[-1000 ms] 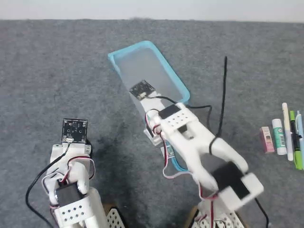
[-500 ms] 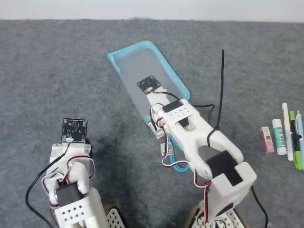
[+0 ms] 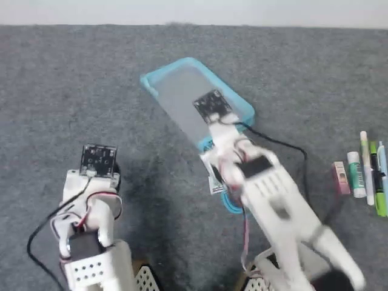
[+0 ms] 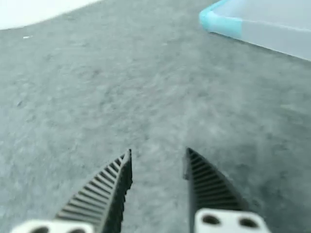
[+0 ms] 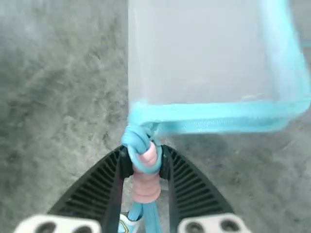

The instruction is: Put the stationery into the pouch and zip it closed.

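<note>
One pouch [image 3: 188, 100] has been dragged and swung across the counter [image 3: 73, 91] within the last second; nothing is packed yet.
Stationery [image 3: 364, 173] is left well apart from it; right end effector [image 5: 143, 167] is pinched on the zip pull [image 5: 145, 179], left end effector [image 4: 158, 177] is held spread.

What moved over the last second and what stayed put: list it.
The right arm lifted higher over the table with the right claw shut on the zipper pull. The pouch slid and turned slightly toward the stationery. The left claw, open, rose a little, and the stationery kept its place.
</note>
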Robot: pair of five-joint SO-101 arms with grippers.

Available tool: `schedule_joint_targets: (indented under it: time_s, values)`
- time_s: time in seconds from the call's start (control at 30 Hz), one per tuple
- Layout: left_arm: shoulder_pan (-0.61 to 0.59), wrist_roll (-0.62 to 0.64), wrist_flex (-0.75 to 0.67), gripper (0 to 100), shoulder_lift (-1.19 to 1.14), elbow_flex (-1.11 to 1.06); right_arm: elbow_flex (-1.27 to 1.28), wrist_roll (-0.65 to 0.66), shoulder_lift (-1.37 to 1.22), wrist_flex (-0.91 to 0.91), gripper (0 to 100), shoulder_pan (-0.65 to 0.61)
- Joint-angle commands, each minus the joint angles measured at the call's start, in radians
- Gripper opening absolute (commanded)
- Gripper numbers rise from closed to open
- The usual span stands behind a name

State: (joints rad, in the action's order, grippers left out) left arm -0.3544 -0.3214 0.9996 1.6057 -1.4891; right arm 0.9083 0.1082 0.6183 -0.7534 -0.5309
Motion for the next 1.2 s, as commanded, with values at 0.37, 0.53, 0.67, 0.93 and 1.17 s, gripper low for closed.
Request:
schedule_joint_targets:
  time_s: [0.37,0.53,0.67,0.93,1.17]
  values:
    - [0.493,0.110,0.023,30,-0.308,0.341,-0.037,0.130,0.381,-0.159,0.6,-0.188]
    - [0.565,0.117,0.023,31,-0.305,0.337,-0.041,0.126,0.381,-0.162,0.6,-0.188]
    - [0.586,0.163,0.021,31,-0.305,0.341,-0.038,0.126,0.380,-0.163,0.6,-0.188]
    - [0.557,0.229,-0.020,31,-0.295,0.335,-0.041,0.126,0.289,-0.156,0.6,-0.220]
    - [0.411,0.236,-0.230,31,-0.388,0.254,-0.041,0.132,0.286,-0.173,0.6,-0.274]
